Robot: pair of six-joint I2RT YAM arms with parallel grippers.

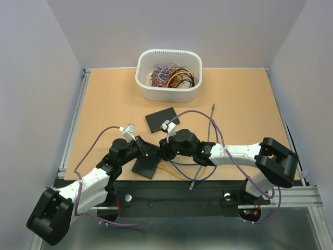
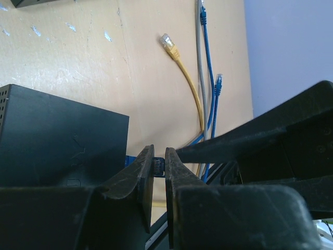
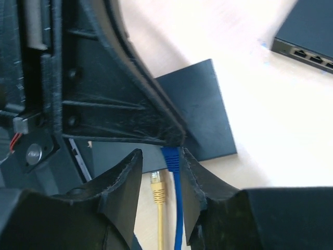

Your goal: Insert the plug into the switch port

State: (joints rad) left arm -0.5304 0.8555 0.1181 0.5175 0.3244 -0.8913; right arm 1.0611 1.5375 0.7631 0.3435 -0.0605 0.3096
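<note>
Handover of the blue plug (image 3: 170, 158) above the tabletop (image 1: 104, 104), near its front edge, where my two arms meet. My left fingers (image 2: 143, 174) are pressed together on the head of the plug, whose ribbed body shows in the narrow slot between them. Holding it by the head leaves the cable end free for the other arm. My right fingers (image 3: 127, 182) stand apart, one on each side of the plug and its blue cable. A gap shows on one side, so I judge that they carry no load.

They are lined up along the cable, which would let them close on the rear of the plug and leave its nose clear for a port. The near switch (image 1: 145, 166) lies flat just beside and below both sets of fingers, and no view shows its ports. The far switch (image 3: 307, 46) lies well apart, toward the tub of cables (image 1: 168, 94), with a row of ports facing my right wrist. A loose yellow plug (image 2: 167, 41) and a grey cable (image 1: 210, 130) rest on the tabletop, in neither grip.

Judgement: the plug is in the air, not yet at any port, so the regrasp comes first and the insertion after. Risk: if I open the left fingers before the right have closed, the plug drops.
</note>
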